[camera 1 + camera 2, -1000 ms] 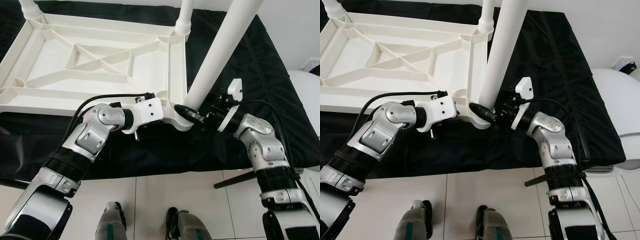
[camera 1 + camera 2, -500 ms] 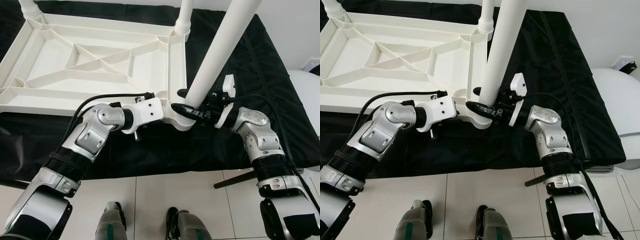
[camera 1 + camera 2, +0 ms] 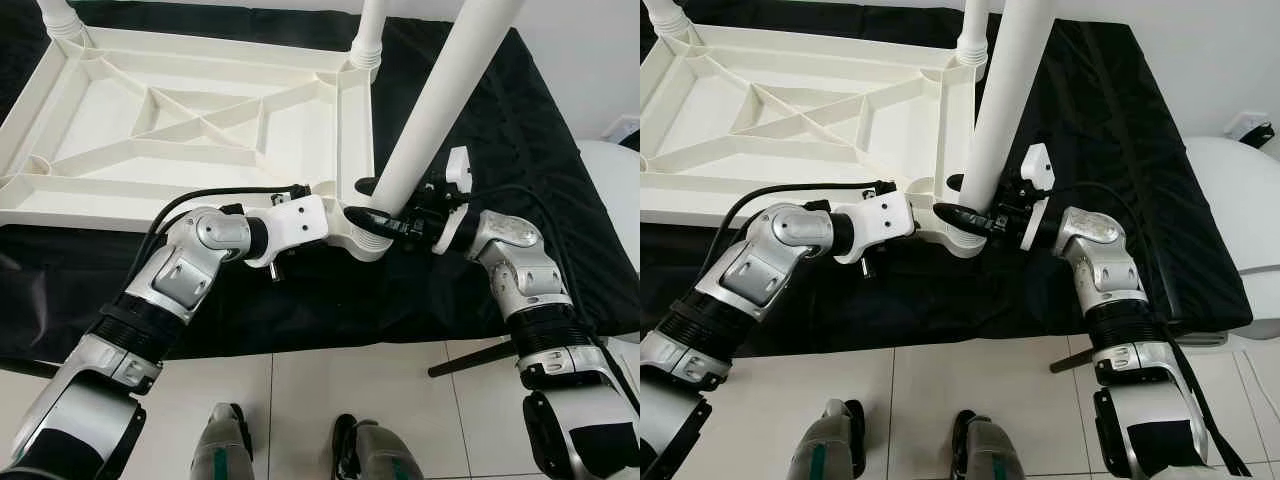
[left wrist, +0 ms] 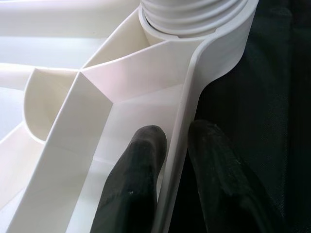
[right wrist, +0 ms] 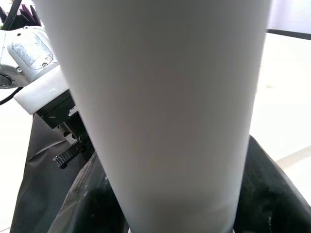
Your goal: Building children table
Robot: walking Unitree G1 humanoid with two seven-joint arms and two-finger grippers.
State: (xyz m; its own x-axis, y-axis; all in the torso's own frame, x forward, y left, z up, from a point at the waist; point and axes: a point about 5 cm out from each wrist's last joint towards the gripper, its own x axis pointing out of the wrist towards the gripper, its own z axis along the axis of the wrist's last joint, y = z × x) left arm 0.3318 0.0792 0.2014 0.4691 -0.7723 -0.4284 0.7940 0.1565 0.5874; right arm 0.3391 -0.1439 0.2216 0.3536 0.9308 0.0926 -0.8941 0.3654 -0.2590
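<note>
The white tabletop [image 3: 190, 130] lies upside down on a black cloth [image 3: 480, 150]. At its near corner socket [image 3: 360, 235], the right gripper [image 3: 372, 214] is clamped around the base of the white leg [image 3: 440, 95] standing in it. Beside that socket, the left gripper [image 4: 172, 160] pinches the tabletop's rim.
</note>
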